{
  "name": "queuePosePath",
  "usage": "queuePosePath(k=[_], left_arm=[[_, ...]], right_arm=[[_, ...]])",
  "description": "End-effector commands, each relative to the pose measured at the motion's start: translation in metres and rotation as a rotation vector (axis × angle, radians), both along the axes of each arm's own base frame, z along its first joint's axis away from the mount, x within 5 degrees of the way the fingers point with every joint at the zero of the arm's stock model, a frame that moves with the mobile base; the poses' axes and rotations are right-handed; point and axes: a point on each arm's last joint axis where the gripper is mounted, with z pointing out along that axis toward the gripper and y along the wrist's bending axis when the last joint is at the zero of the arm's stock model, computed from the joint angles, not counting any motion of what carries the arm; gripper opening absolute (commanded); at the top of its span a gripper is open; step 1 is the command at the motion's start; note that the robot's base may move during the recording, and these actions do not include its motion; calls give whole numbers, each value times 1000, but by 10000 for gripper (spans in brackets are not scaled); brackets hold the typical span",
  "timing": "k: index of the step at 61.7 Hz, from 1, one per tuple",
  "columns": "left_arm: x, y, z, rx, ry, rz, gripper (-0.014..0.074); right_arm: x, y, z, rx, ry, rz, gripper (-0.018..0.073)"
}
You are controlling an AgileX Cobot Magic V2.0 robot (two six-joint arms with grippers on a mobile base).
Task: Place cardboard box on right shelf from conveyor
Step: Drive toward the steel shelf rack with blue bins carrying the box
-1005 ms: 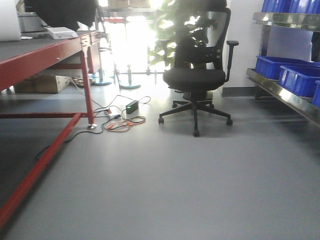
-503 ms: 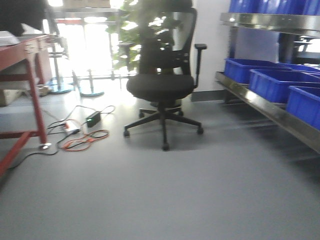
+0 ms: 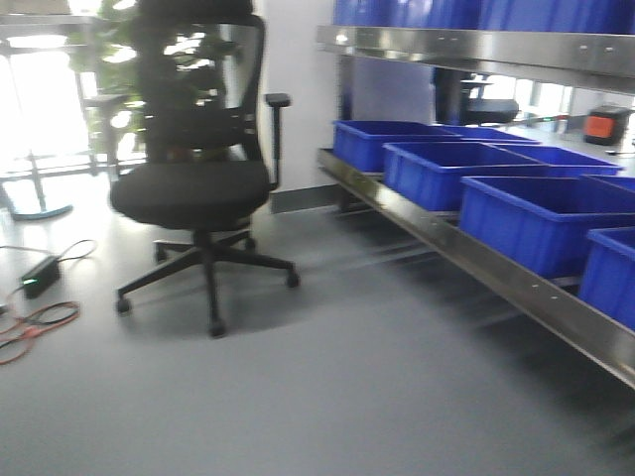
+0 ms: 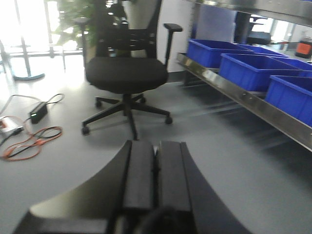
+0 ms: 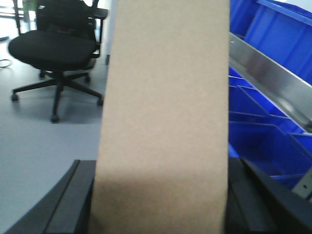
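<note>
A long, shiny stainless-steel shelf [image 3: 466,260] runs along the right side, carrying a row of blue plastic bins [image 3: 541,213]. A black mesh office chair [image 3: 193,188] stands far left on the grey floor [image 3: 327,397]. The plain tan cardboard box [image 5: 165,112] stands upright, clamped between the black fingers of the right gripper [image 5: 161,209], with the shelf to its right. The left gripper [image 4: 156,175] is pressed fully closed, holding nothing.

Cardboard box [image 5: 163,112] recorded as matt tan paperboard, unprinted; right shelf [image 3: 476,263], at 3 o'clock, noted as shiny reflective steel; blue bins [image 3: 541,218] noted as smooth plastic
</note>
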Motion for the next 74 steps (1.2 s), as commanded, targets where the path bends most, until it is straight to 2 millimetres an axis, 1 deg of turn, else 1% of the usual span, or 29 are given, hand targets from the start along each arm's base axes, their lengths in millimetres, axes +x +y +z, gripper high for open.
queuePosePath(k=[1, 74], left_arm=[[-1, 0, 6, -14, -93, 4, -116], [-1, 1, 6, -14, -93, 15, -116]], right_arm=[[2, 0, 17, -15, -115, 1, 162], [2, 0, 17, -15, -115, 1, 162]])
